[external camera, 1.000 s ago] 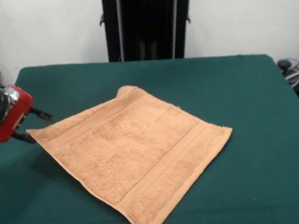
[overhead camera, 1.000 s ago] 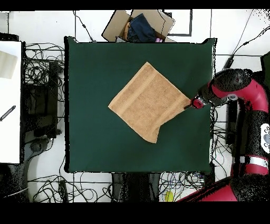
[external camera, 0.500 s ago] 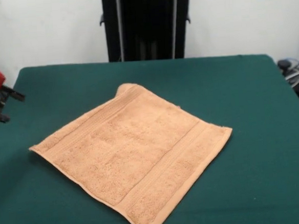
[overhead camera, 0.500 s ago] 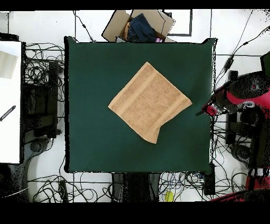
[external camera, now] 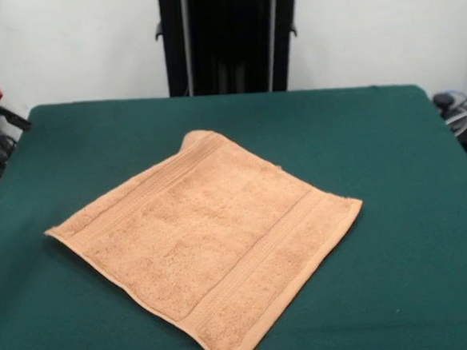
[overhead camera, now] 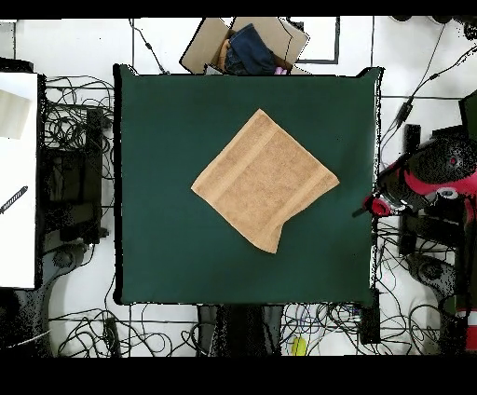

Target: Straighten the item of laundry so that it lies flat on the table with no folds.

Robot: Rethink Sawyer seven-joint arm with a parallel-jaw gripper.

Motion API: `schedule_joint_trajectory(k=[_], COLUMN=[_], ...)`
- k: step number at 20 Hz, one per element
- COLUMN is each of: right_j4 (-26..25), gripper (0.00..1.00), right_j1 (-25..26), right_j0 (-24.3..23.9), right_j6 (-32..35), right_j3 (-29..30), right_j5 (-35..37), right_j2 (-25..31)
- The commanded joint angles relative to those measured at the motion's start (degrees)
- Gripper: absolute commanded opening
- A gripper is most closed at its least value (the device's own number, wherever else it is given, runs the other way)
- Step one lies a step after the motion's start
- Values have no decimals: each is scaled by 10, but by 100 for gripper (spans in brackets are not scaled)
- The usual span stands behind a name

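The tabletop carries the towel near its middle, turned like a diamond; its far corner looks curled over on itself, and in my judgement that fold is the risk; if I reach in carelessly I could drag the whole cloth or press the crease flatter instead of opening it; my gripper sits off the table's edge, well apart from the towel; whether it is apart or together I cannot tell.
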Motion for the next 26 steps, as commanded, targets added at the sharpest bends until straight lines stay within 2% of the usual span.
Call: schedule_joint_trajectory(k=[1,6,9,21,26], right_j4=[15,22,39,92,103], gripper=[100,100,100,100,100], right_j1=[-58,-152,-187,-223,-253], right_j0=[0,-16,-14,16,18], right_j6=[47,114,146,158,175], right_j3=[151,263,304,343,384], right_j5=[-116,-237,-280,-353,-399], right_j2=[-32,-14,-14,-65,-65])
